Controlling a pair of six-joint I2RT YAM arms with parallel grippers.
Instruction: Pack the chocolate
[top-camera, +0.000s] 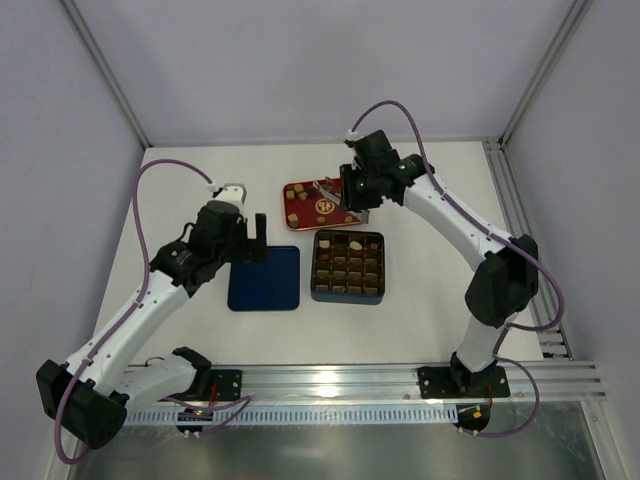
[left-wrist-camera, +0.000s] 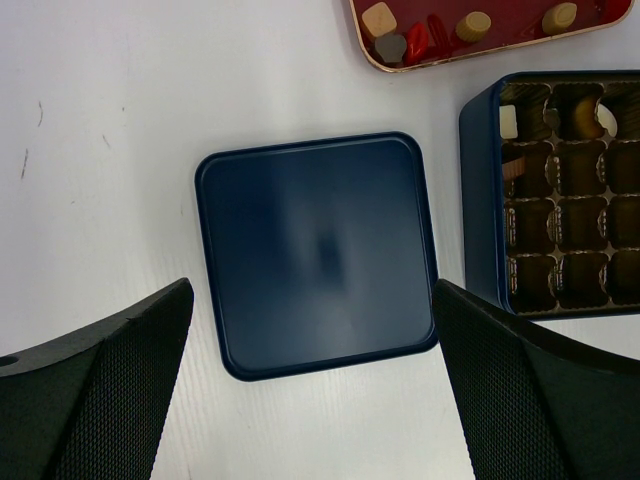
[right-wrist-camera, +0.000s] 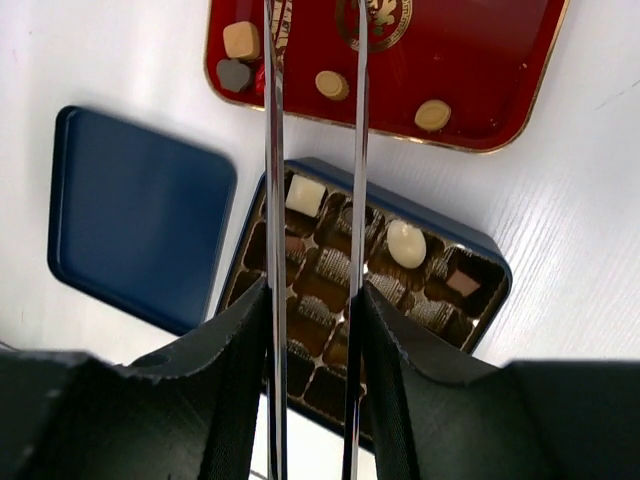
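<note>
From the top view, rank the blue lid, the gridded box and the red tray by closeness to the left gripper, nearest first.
1. The blue lid, lying right beside the left gripper, just to its right on the table.
2. The red tray, up and to the right, under the right gripper.
3. The gridded box, further right, past the lid.

The left arm reached forward from its base, its wrist bent down, and the left gripper (top-camera: 252, 240) hung with its two black fingers (left-wrist-camera: 95, 390) spread wide apart. The right arm stretched up and leftward across the table, elbow raised. The right gripper (top-camera: 352, 200) pointed down, clamping two thin metal blades (right-wrist-camera: 272, 150) with a narrow gap between them.
</note>
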